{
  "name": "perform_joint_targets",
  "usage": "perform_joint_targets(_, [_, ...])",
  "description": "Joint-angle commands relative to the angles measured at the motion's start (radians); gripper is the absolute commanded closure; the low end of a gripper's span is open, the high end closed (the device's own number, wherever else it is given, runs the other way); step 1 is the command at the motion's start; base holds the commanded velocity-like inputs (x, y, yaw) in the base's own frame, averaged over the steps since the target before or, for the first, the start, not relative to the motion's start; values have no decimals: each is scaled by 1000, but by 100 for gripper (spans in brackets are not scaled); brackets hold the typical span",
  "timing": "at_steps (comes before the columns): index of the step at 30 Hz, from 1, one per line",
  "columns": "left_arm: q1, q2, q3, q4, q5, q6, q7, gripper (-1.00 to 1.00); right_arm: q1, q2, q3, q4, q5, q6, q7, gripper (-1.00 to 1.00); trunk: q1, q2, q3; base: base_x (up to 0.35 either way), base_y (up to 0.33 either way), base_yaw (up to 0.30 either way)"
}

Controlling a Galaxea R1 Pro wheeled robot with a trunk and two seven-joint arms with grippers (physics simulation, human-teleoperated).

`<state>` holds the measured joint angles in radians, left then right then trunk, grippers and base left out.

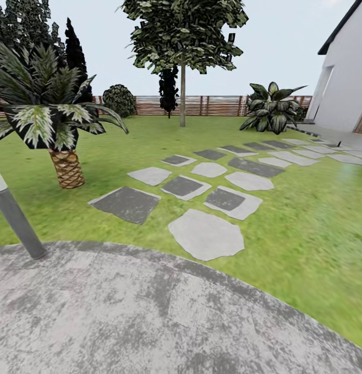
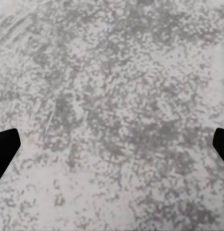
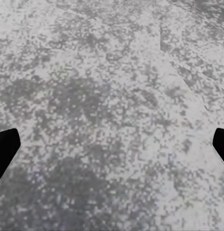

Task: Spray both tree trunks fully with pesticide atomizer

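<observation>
I see both the left gripper (image 2: 112,144) and right gripper (image 3: 112,144) spread wide with nothing between the jaws, mottled grey paving (image 1: 123,317) beneath them. One tree (image 1: 182,31) stands far ahead across the lawn (image 1: 305,228), beyond the stone slabs (image 1: 205,234); I cannot spot the atomizer.

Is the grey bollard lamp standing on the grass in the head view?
No, the bollard lamp has its base on the mottled grey paving, at its edge beside the lawn.
</observation>
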<state>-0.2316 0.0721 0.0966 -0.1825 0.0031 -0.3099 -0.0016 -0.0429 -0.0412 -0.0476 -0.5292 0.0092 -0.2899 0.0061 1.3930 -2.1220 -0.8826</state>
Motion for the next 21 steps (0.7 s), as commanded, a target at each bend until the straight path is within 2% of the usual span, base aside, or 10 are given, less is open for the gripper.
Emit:
perform_joint_targets(1, [0, 0, 0, 0, 0, 0, 0, -100, 0, 0, 0, 0, 0, 0, -1, -100, 0, 0, 0, 339, 0, 0])
perform_joint_targets(6, [0, 0, 0, 0, 0, 0, 0, -100, 0, 0, 0, 1, 0, 0, -1, -100, 0, 0, 0, 339, 0, -19])
perform_joint_targets(16, [0, 0, 0, 0, 0, 0, 0, -100, 0, 1, 0, 1, 0, 0, -2, -100, 0, 0, 0, 339, 0, -209])
perform_joint_targets(21, [0, 0, 0, 0, 0, 0, 0, -100, 0, 1, 0, 1, 0, 0, -2, -100, 0, 0, 0, 340, 0, -60])
